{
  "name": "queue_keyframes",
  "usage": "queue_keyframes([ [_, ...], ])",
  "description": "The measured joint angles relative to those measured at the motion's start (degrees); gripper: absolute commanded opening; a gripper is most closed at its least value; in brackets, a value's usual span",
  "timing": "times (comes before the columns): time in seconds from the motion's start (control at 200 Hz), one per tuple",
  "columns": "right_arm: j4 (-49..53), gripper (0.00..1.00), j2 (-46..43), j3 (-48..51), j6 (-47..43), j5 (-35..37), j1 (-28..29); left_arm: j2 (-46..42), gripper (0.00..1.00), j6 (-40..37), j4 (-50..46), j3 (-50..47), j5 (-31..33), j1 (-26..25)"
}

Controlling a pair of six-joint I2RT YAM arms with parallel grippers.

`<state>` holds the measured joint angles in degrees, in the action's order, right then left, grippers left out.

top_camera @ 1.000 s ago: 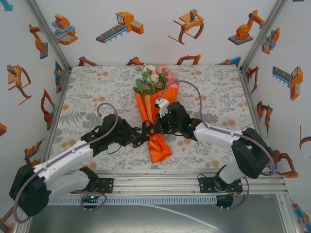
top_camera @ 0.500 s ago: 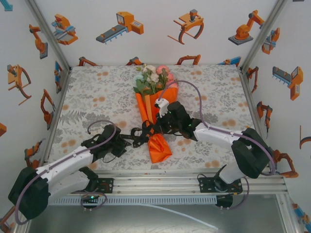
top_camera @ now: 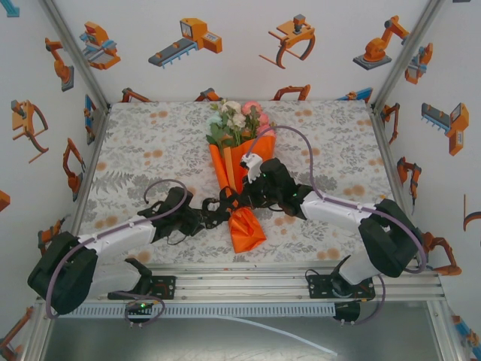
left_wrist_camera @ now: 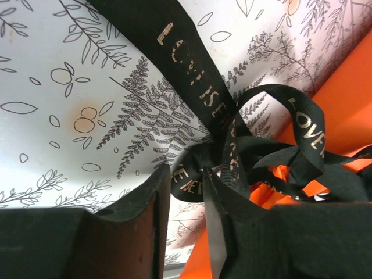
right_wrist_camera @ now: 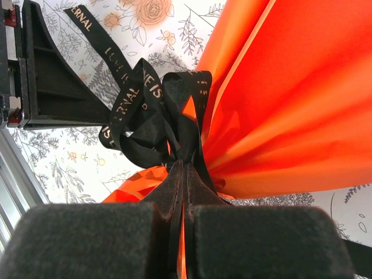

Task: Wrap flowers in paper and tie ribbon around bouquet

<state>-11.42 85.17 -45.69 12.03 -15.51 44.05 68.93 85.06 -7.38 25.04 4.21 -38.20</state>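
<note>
Near the table's (top_camera: 150, 143) middle, right gripper (right_wrist_camera: 183, 167) clamps ribbon (right_wrist_camera: 139, 99) as anchor. Left gripper (left_wrist_camera: 186, 175), jaws ajar, straddles it, ready to pull

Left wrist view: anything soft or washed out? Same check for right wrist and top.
Left wrist: left fingers a dark blur up close, ribbon lettering readable, tablecloth pale with a bluish cast. Right wrist: right fingers out of focus, ribbon knot and orange paper crisp, no glare. Top external: even light, soft shadows, sharp throughout.
</note>
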Motion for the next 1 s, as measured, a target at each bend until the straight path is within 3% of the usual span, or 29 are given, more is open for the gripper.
queue_keyframes([
  [0.245, 0.0, 0.00, 0.0, 0.0, 0.0, 0.0, -0.1, 3.3, 0.27, -1.1, -0.1, 2.2, -1.9, 0.0],
  [0.3, 0.0, 0.00, 0.0, 0.0, 0.0, 0.0, -0.1, 3.7, 0.20, -1.5, -0.3, 2.6, -2.3, 0.0],
  [0.385, 0.0, 0.00, 0.0, 0.0, 0.0, 0.0, -0.1, 4.0, 0.00, -2.7, -1.1, 2.7, -2.7, 0.0],
  [0.741, 0.0, 0.00, 0.0, 0.4, 0.0, 0.2, -0.2, -1.6, 0.00, -6.5, -8.3, 4.1, -5.8, 0.0],
  [1.001, 0.0, 0.00, 0.0, 0.4, 0.7, 0.3, -0.2, -3.3, 0.00, -9.0, -10.9, 6.3, -12.1, 0.0],
])
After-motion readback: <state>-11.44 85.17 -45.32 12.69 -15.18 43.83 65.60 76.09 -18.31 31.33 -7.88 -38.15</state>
